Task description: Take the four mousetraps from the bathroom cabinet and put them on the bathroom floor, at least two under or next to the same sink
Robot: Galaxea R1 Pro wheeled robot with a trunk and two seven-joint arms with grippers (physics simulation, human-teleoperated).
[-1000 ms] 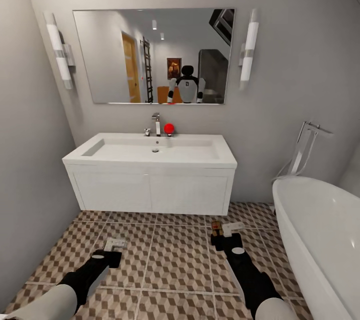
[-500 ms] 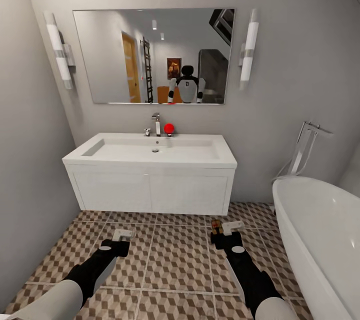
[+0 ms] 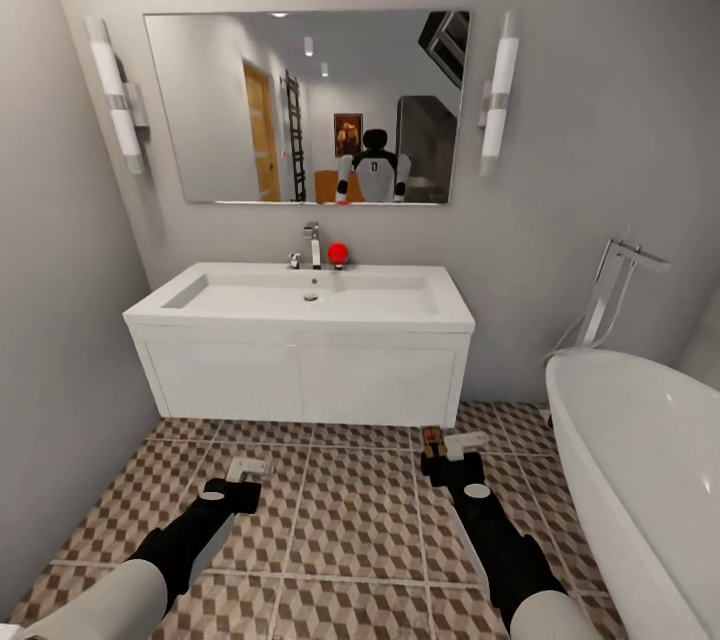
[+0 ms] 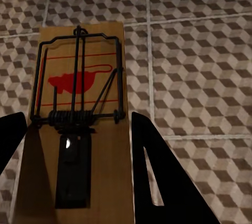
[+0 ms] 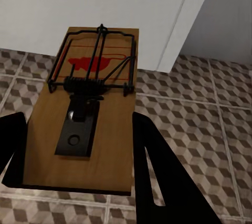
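1. The robot faces a white sink vanity (image 3: 300,360) on the wall, with a mirror (image 3: 305,108) above it and a white bathtub (image 3: 640,480) at the right.
2. Both arms reach forward and low over the bathroom floor (image 3: 350,520), which has the brown, beige and white cube-pattern tiles.
3. The left gripper (image 3: 240,476) holds a mousetrap (image 4: 79,129). In the left wrist view the tan wooden board sits between the two dark fingers (image 4: 157,171), with its long axis along them.
4. The end of this board with the red mouse print and the wire bow points away from the gripper, toward the pale base of the vanity. The dark metal plate is at the end near the wrist.
5. In the head view this mousetrap cannot be made out at the left gripper tip, over the tiles in front of the left part of the vanity.
6. The right gripper (image 3: 450,450) holds a second mousetrap (image 5: 92,119), also lengthwise between its fingers (image 5: 157,171).
7. Its red print and spring end also point forward, toward the right corner of the vanity, and the board is a little tilted.
8. I cannot tell whether either board touches the floor.
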